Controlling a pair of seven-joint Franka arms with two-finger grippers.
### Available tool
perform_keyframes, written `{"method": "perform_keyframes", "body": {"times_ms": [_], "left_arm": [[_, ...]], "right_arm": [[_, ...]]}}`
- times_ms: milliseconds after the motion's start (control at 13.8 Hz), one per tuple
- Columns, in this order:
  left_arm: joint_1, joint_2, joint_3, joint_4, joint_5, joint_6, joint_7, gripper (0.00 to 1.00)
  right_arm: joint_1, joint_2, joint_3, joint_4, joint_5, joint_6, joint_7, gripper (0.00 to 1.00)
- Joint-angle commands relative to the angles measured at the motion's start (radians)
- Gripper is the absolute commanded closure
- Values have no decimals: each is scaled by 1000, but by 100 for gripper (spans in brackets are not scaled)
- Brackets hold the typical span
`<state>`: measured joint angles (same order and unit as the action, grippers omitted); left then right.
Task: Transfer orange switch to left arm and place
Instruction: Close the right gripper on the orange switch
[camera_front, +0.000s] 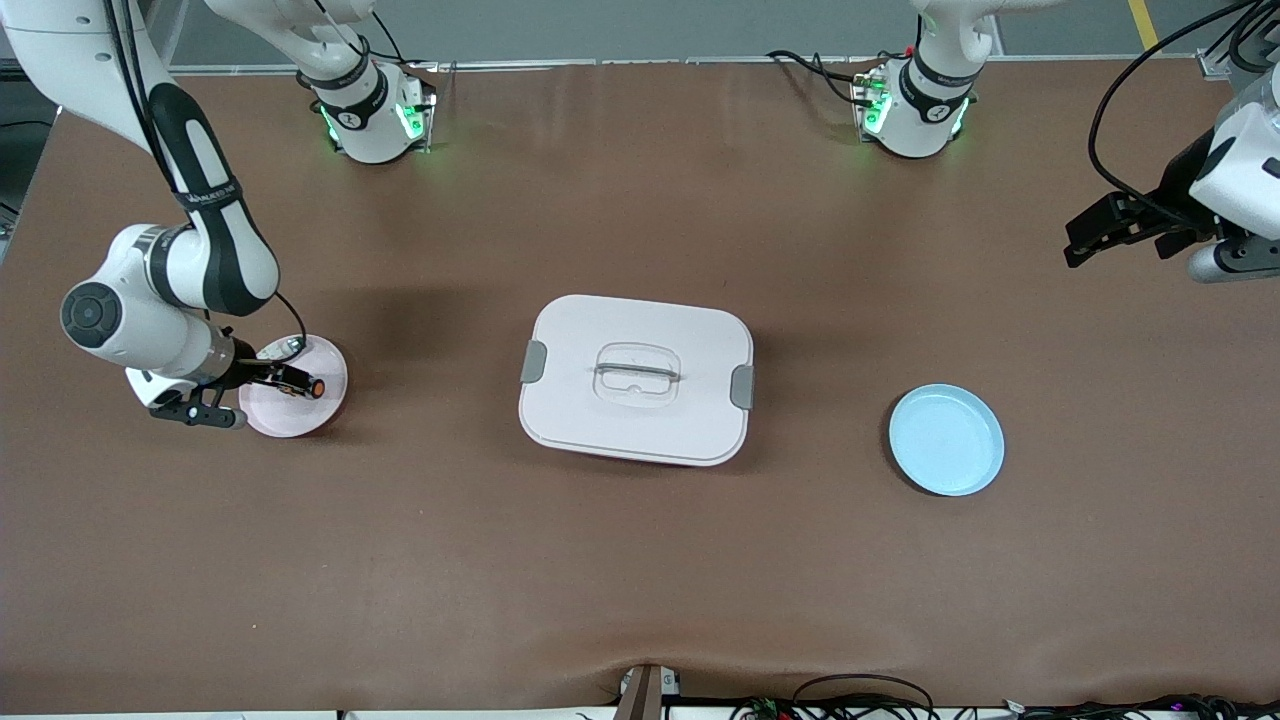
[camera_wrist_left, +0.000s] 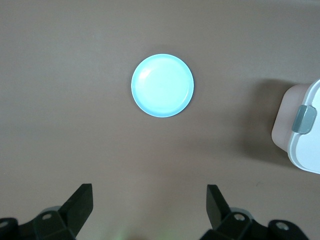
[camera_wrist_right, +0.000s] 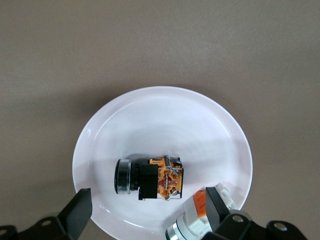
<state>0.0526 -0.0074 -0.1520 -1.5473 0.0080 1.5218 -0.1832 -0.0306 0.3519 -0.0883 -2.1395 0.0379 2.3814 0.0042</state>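
My right gripper (camera_front: 262, 385) hangs low over the pink plate (camera_front: 325, 405) at the right arm's end of the table, fingers (camera_wrist_right: 80, 210) spread wide and holding nothing. The orange switch (camera_wrist_right: 149, 178) lies on its side on that plate between my open fingers, with a second small orange-and-silver part (camera_wrist_right: 192, 220) just beside it. My left gripper (camera_front: 1125, 228), fingers (camera_wrist_left: 80, 202) equally wide and empty, waits in the air at the left arm's end, with the blue plate (camera_front: 946, 440) at about seven o'clock from it in the front view and the white box (camera_front: 636, 378) at table centre between the two plates.
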Motion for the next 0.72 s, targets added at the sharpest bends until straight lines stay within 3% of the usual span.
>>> {"method": "perform_keyframes", "body": {"times_ms": [0,652], "left_arm": [[-3,4,2,13,0,-15,13,0],[-3,4,2,13,0,-15,13,0]], "right_arm": [[-6,27,9,1,22,6,-18,0],[-5,87,12,1,22,24,-33,0]]}}
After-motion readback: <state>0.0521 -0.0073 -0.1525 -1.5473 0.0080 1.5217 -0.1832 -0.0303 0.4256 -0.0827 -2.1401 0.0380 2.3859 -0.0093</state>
